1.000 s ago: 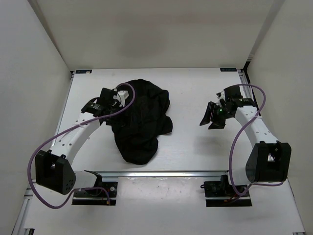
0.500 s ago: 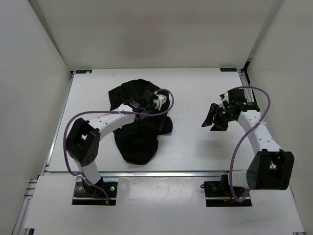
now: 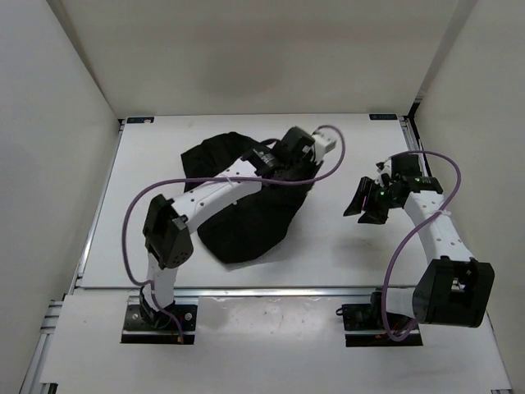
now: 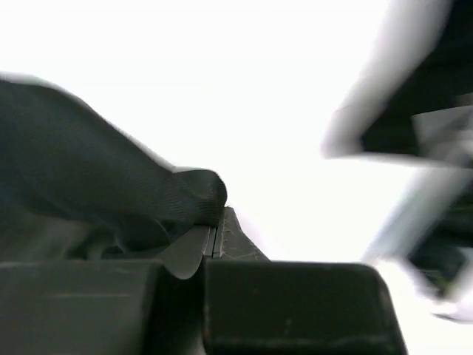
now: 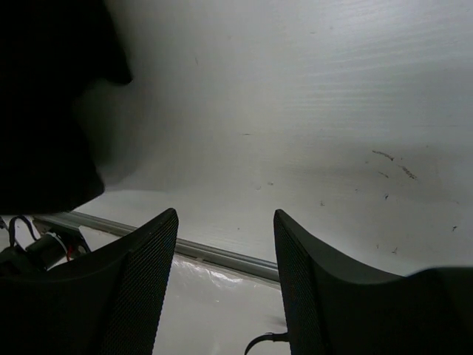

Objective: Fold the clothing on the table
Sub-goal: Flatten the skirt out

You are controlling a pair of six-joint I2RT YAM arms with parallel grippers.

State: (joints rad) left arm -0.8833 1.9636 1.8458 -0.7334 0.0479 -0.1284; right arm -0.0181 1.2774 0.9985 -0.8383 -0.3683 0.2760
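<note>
My left gripper (image 4: 214, 231) clenches a fold of the clothing (image 3: 244, 223); my right gripper (image 3: 366, 202) hangs released over the bench (image 3: 336, 250), right side.

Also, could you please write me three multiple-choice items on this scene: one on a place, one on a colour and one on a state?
1. Where is the right gripper relative to the clothing?
A) resting on top of it
B) tucked underneath it
C) apart from it, over bare table on its right

2. What colour is the clothing?
A) black
B) white
C) red

3. How is the left gripper?
A) wide open
B) shut on the clothing
C) shut on nothing

Answers:
1 C: its jaws stand apart over bare white table, clear of the heap.
2 A: the heap is plain black.
3 B: its wrist view shows fabric pinched between closed jaws.
</note>
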